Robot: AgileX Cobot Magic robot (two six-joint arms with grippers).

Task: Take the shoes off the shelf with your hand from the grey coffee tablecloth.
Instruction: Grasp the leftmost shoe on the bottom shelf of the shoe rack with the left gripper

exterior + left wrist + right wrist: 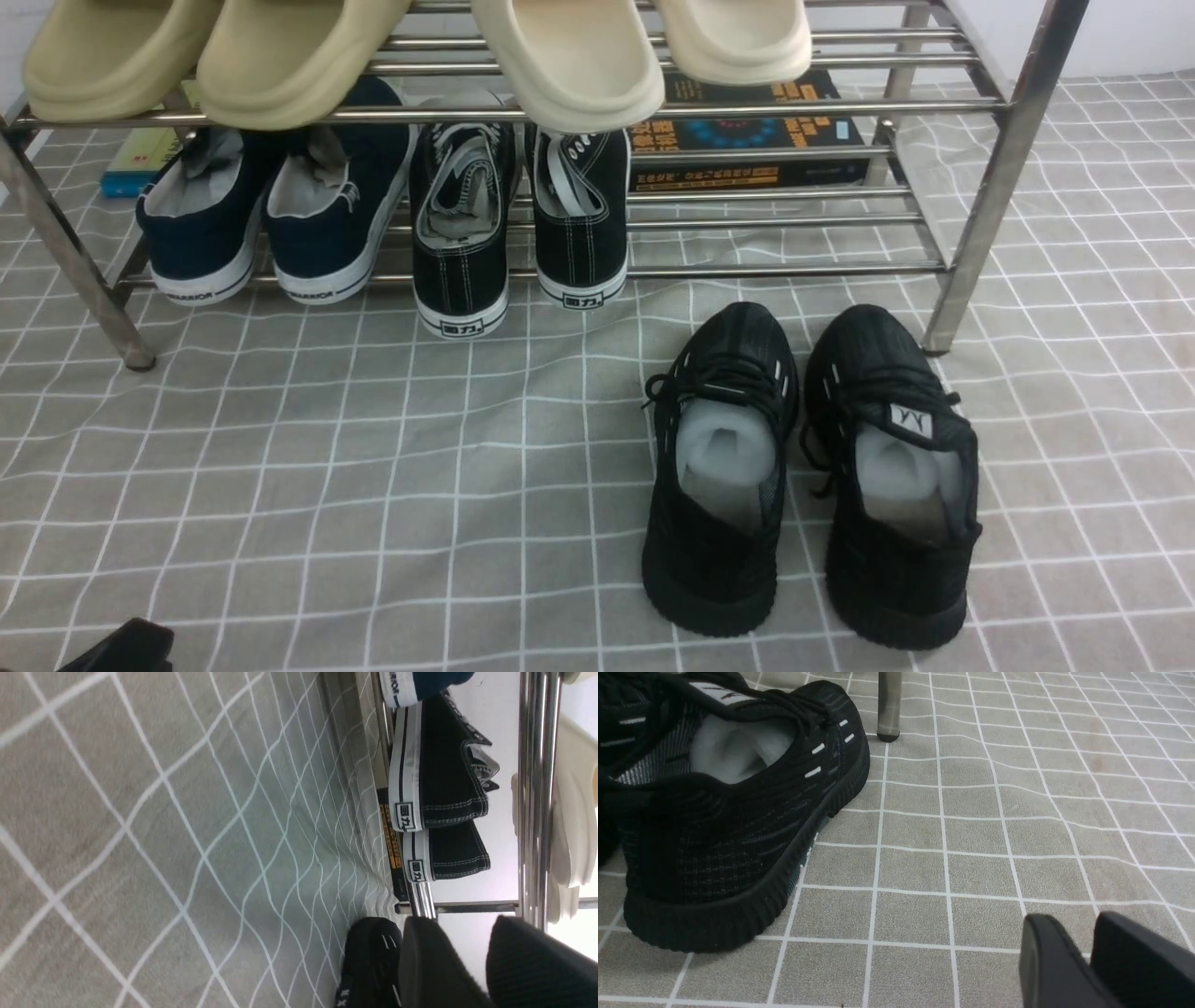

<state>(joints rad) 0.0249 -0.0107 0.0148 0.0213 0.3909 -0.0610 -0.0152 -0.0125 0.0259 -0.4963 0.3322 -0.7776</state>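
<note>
Front view: navy blue canvas slip-on shoes with white soles [308, 233] sit on the steel-tube shelf's [990, 215] lower tier, far left, untouched. Left pincer [467, 921] and right pincer [1076, 917] hover low over the grey gridded tablecloth [373, 467], slightly parted, empty. Removal not yet begun.

Shelf [982, 177] reads to me as polished steel tube, v. shiny, mirror-like. Tablecloth [373, 467]: matt woven cloth, a bit wrinkled. Navy shoes [271, 224]: matt canvas uppers, smooth white rubber soles, soft grey cloth lining. Black lace-ups [523, 233]: matt canvas w/ white stitching, rubber sole band w/ slight sheen. Black runners [803, 485]: ribbed knit, matt, w/ rough grooved sole edges. Slides [280, 65] up top look like smooth matt foam or rubber, I can't tell which. Book [747, 131]: glossy cover. Left gripper [465, 921] and right gripper [1073, 917]: matt black, prob. plastic.
</note>
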